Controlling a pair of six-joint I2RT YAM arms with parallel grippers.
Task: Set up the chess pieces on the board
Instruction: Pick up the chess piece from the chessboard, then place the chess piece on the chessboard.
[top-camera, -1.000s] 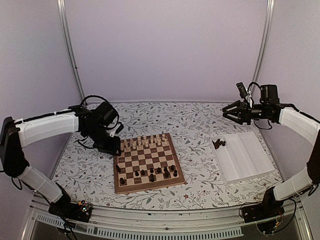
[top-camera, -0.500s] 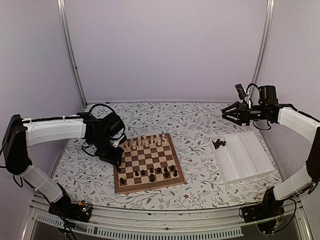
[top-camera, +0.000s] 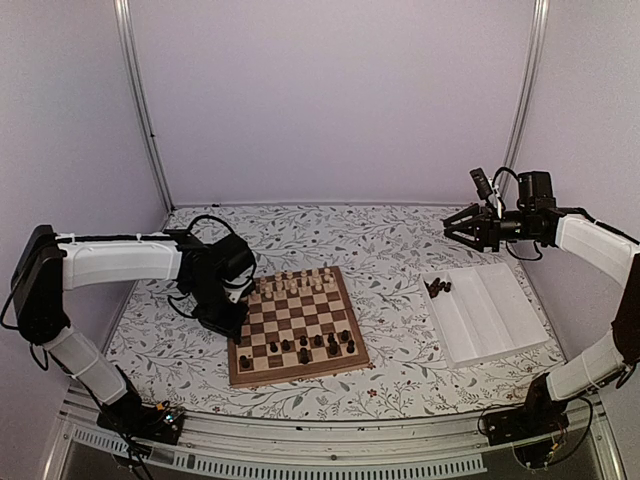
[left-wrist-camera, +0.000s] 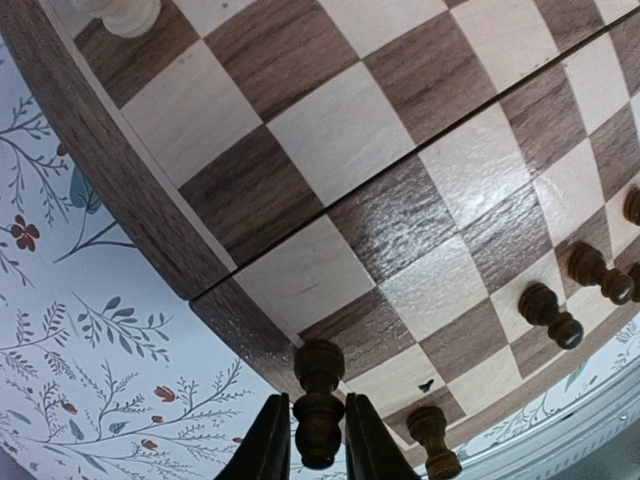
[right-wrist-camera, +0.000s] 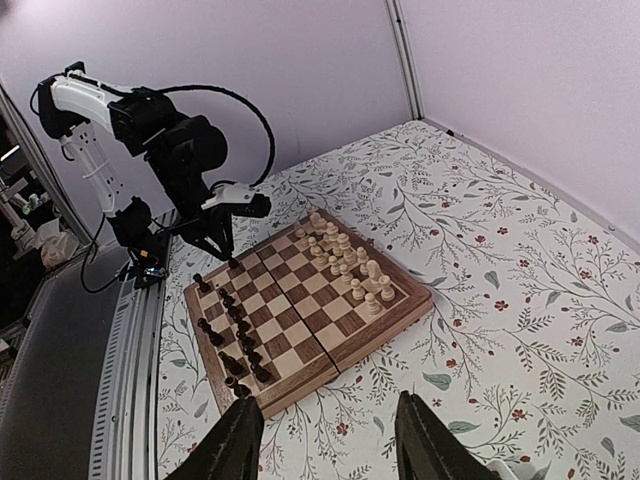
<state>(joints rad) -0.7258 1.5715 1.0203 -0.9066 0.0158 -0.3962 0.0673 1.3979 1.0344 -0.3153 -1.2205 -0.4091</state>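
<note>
Shift: left arm (top-camera: 120, 262) nearing chessboard's (top-camera: 300, 377) 9 o'clock edge.
Left gripper (left-wrist-camera: 318, 410): pinching dark pawn (left-wrist-camera: 318, 368).
Right gripper (right-wrist-camera: 328, 402): hovering, jaws spread.

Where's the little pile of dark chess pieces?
Top view, right side: the small dark brown wooden chessmen huddle in the white rectangular tray's far-left corner.

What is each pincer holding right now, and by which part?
The left pincer grips a small dark brown wooden chess piece by its head, base on the checked wooden board. The right pincer is open, empty.
</note>
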